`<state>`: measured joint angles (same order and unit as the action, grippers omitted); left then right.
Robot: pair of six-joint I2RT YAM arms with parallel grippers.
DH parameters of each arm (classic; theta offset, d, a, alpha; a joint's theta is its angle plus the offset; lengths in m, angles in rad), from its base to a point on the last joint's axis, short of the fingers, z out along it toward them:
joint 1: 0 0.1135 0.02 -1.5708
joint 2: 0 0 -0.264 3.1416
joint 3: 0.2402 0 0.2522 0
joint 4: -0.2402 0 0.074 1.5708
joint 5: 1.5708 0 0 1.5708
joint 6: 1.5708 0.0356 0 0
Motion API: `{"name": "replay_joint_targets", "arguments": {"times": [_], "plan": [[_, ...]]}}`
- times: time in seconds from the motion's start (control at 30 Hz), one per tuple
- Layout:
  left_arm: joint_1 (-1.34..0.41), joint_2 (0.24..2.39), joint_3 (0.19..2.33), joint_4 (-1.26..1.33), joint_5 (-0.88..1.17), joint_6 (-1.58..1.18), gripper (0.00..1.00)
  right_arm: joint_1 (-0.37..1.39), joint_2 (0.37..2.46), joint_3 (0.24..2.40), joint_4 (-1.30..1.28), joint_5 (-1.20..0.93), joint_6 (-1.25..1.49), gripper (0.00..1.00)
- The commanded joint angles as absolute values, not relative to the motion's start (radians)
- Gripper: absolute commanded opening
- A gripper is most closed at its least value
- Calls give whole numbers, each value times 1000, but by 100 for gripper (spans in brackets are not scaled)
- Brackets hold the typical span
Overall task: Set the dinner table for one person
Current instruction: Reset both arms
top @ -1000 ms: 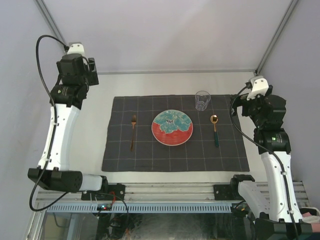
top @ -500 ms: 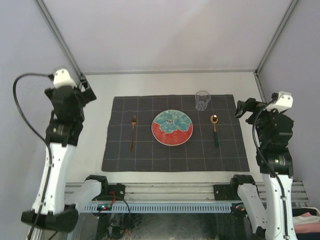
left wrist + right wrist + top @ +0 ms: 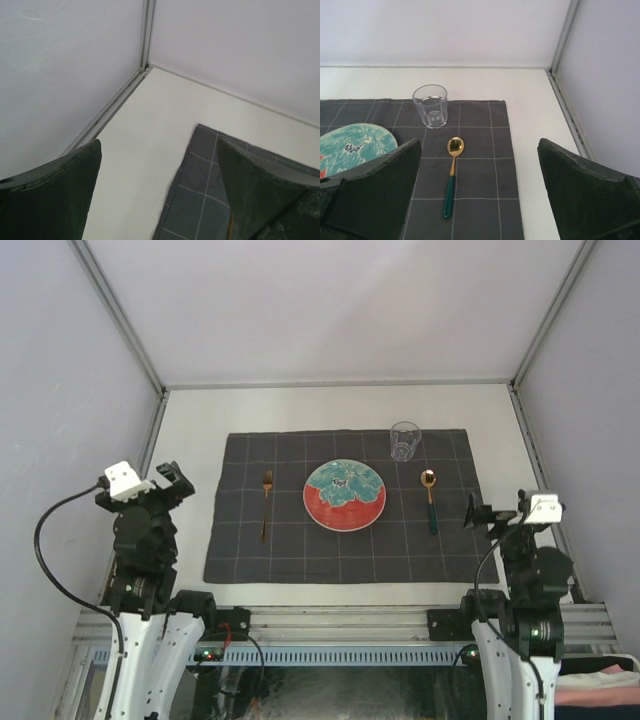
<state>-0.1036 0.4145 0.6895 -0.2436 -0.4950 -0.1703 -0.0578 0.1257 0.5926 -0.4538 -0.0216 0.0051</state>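
On the off-white dinner table point(image 3: 190, 430) lies a dark checked cloth point(image 3: 300, 540). A red and teal plate point(image 3: 344, 495) sits at the cloth's middle. A gold fork point(image 3: 266, 502) lies left of the plate, and a gold spoon with a green handle point(image 3: 431, 498) lies to its right. A clear glass point(image 3: 404, 440) stands beyond the spoon. My left gripper point(image 3: 172, 480) is open over bare table, just off the cloth's left edge point(image 3: 200, 200). My right gripper point(image 3: 480, 512) is open at the cloth's right edge, facing the spoon point(image 3: 452, 175) and glass point(image 3: 430, 106). Neither holds anything.
Grey metal rails point(image 3: 155, 430) run along the table's sides and back, under pale walls. The far left corner rail point(image 3: 142, 60) shows in the left wrist view. A slotted metal frame point(image 3: 330, 625) lies along the near edge, between the arm bases.
Both arms have pulled back from the far sides of the table and folded low toward the near edge. The items on the cloth have not moved.
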Motion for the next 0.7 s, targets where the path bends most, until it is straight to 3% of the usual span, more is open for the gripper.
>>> {"name": "replay_joint_targets", "arguments": {"times": [0.0, 0.13, 0.3, 0.5, 0.67], "plan": [[-105, 321, 572, -178, -465, -90, 100, -58, -8, 566, -517, -160, -102, 100], [-105, 177, 427, -183, -416, -68, 100, -57, -56, 553, -602, -198, -118, 100], [-106, 20, 270, -213, -410, -20, 100, -57, -49, 494, -573, -78, -114, 100], [-105, -88, 182, -264, -405, -40, 100, -58, -35, 402, -533, -54, -104, 100], [-106, -116, 120, -241, -377, -52, 100, -59, -8, 361, -478, -204, -33, 100]]}}
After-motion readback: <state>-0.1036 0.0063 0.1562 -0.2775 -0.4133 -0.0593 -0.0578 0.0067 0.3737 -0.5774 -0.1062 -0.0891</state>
